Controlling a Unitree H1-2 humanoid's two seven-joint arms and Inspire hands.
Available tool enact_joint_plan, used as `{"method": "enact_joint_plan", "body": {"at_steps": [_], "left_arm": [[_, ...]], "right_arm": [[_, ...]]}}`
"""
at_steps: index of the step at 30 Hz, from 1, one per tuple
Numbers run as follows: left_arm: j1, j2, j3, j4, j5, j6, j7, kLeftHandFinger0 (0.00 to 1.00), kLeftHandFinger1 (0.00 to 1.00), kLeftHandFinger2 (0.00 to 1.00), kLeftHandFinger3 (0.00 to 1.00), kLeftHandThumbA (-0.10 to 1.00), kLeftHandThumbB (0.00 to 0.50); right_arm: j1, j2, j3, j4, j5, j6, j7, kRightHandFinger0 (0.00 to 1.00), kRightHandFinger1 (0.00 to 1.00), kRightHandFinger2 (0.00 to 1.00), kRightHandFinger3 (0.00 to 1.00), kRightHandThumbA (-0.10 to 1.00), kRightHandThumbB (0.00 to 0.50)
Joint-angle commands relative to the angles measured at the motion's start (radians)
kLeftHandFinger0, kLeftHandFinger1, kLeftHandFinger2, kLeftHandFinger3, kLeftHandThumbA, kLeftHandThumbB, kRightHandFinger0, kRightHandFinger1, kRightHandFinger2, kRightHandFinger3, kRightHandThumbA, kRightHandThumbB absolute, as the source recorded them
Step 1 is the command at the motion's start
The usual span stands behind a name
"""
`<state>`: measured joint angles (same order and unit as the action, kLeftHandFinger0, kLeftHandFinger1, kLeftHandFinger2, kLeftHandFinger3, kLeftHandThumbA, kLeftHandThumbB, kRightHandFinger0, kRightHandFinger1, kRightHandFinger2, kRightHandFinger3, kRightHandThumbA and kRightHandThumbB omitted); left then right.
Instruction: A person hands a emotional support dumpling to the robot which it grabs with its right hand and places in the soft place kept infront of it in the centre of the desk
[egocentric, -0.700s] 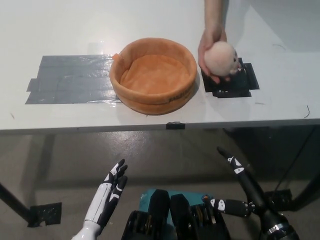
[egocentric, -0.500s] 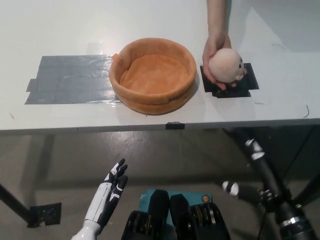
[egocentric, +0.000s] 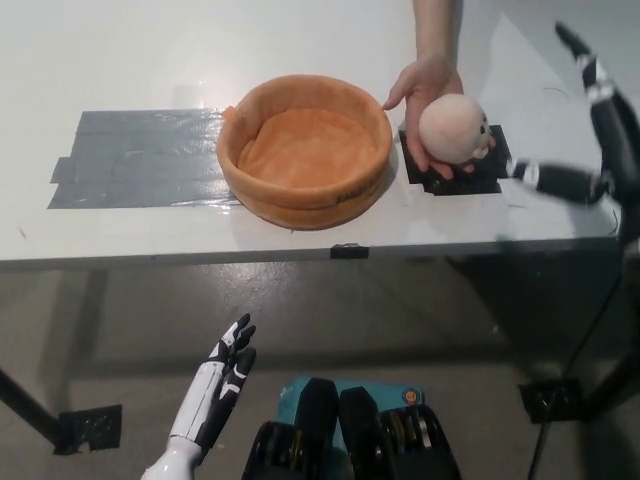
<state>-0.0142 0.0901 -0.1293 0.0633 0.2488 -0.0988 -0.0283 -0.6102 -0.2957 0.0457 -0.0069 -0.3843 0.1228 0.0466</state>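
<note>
A person's hand (egocentric: 428, 92) holds the round, pale pink dumpling plush (egocentric: 453, 128) just above a black tape patch (egocentric: 450, 172) at the table's right. The orange soft round bed (egocentric: 306, 148) sits in the middle of the table, with nothing in it. My black right hand (egocentric: 590, 130) is raised at the far right, open, its fingers spread and a short way right of the dumpling, not touching it. My white left hand (egocentric: 218, 385) rests open below the table's front edge at the lower left.
A patch of grey tape (egocentric: 140, 158) covers the white table (egocentric: 120, 60) left of the bed. A small black marker (egocentric: 351, 251) sits on the table's front edge. Table legs and floor show below.
My right hand has risen from below the table edge up to table height at the right of the dumpling. The person's hand has lowered the dumpling slightly and opened around it.
</note>
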Motion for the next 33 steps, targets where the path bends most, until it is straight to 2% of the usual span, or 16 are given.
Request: {"method": "enact_joint_plan", "body": {"at_steps": [1,2,6,16,19,21,25,32,33], "left_arm": [[-0.022,0.002,0.002,-0.042,0.001,-0.032,0.009,1.0,1.0,1.0,1.0,1.0,0.117],[-0.022,0.002,0.002,-0.043,0.001,-0.03,0.008,1.0,1.0,1.0,1.0,1.0,0.106],[-0.024,0.003,0.002,-0.046,0.001,-0.023,0.005,1.0,1.0,1.0,1.0,1.0,0.118],[-0.033,0.001,-0.004,-0.062,0.007,-0.003,-0.002,1.0,1.0,1.0,1.0,1.0,0.126],[-0.035,0.003,-0.004,-0.065,0.008,0.003,-0.002,1.0,1.0,1.0,1.0,1.0,0.126],[-0.04,0.005,-0.003,-0.055,0.006,-0.013,0.001,1.0,1.0,1.0,1.0,1.0,0.13],[-0.041,0.007,-0.004,-0.051,0.009,-0.016,0.002,1.0,1.0,1.0,1.0,1.0,0.143],[-0.04,0.006,-0.002,-0.052,0.0,-0.016,-0.001,1.0,1.0,1.0,1.0,1.0,0.131],[-0.04,0.005,-0.002,-0.051,-0.002,-0.018,-0.001,1.0,1.0,1.0,1.0,1.0,0.132]], "right_arm": [[-0.143,-0.033,0.035,0.116,-0.05,0.102,0.051,1.0,1.0,1.0,1.0,1.0,0.341],[-0.173,-0.033,0.046,0.155,-0.047,0.111,0.063,1.0,1.0,1.0,1.0,1.0,0.349],[-0.263,-0.023,0.081,0.29,-0.044,0.129,0.069,1.0,1.0,1.0,1.0,0.99,0.375],[-0.359,0.048,0.089,0.525,0.023,0.157,0.086,1.0,1.0,1.0,1.0,1.0,0.37],[-0.367,0.07,0.096,0.592,0.029,0.148,0.094,1.0,1.0,1.0,1.0,1.0,0.412],[-0.375,0.076,0.107,0.628,0.022,0.152,0.098,1.0,1.0,1.0,1.0,1.0,0.422],[-0.376,0.084,0.11,0.675,0.026,0.146,0.096,1.0,1.0,1.0,1.0,1.0,0.427],[-0.396,0.088,0.089,0.793,0.063,0.125,0.097,1.0,1.0,1.0,1.0,1.0,0.435],[-0.4,0.089,0.08,0.807,0.07,0.128,0.093,1.0,1.0,1.0,1.0,1.0,0.424]]}}
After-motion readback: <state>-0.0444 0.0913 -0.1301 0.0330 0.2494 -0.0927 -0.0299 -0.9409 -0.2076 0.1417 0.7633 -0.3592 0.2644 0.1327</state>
